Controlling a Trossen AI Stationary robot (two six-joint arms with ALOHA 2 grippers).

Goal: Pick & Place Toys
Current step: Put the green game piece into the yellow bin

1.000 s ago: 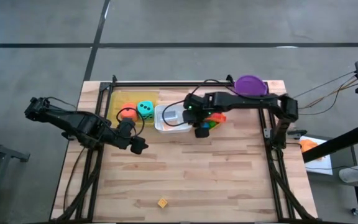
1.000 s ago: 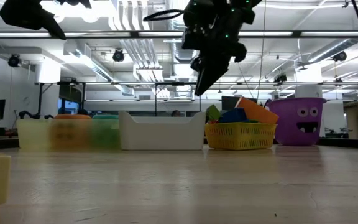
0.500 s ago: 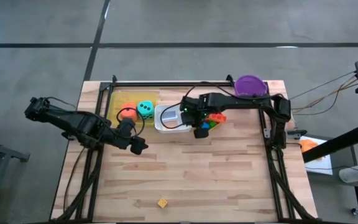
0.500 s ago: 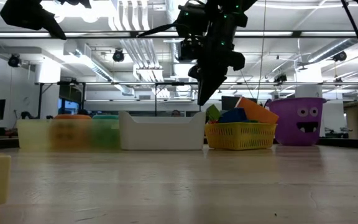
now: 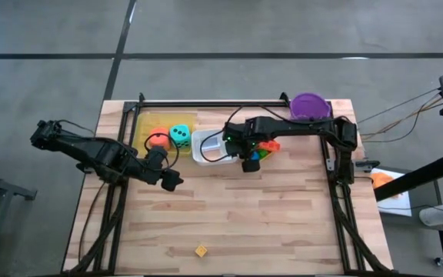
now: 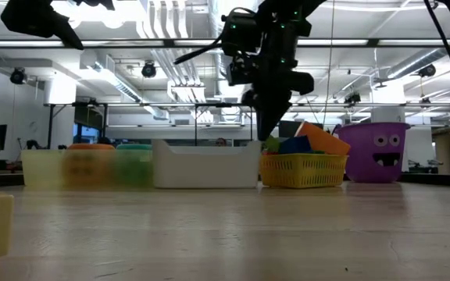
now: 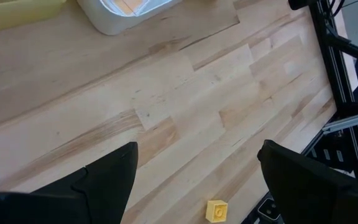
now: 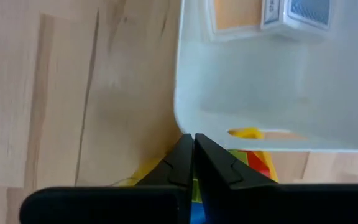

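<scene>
The right jaws (image 8: 193, 163) are pressed together on nothing, poised over the seam between the white tray (image 5: 206, 156) and the yellow basket (image 6: 301, 169) of building blocks (image 5: 264, 148) near the tabletop's (image 5: 283, 223) far edge, so the blocks lie directly beneath and just beside them. The left jaws (image 7: 194, 171) stand wide apart and empty above the tabletop's left-centre, near the teal die (image 5: 180, 135) and orange die (image 5: 158, 140) in the yellow tray (image 5: 152, 120). A lone yellow block (image 5: 201, 251) lies well apart at the near edge, and I judge the left arm nearer to it.
</scene>
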